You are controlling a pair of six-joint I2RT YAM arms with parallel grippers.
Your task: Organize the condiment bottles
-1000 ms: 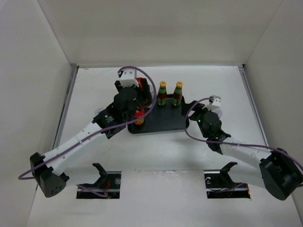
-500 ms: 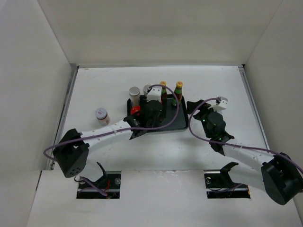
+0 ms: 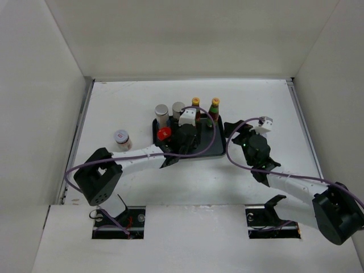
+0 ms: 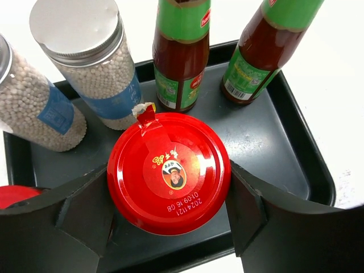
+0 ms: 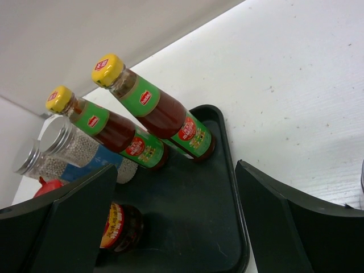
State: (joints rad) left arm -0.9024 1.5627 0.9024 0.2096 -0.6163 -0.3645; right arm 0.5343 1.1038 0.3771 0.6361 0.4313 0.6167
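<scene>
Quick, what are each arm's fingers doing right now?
Left fingers: closed on the red-lidded jar.
Right fingers: open, holding nothing.

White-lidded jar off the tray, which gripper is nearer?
Left. The left gripper hangs over the tray, right of the jar; the right gripper is beyond the tray.

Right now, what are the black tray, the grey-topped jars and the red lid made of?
The flat black rectangular tray looks like matte plastic or coated metal: dull sheen, rounded rim. The clear grey-topped jars seem glass or plastic, white beads showing through, with metal-looking caps. The glossy round red lid looks plastic, with a tear tab.
</scene>
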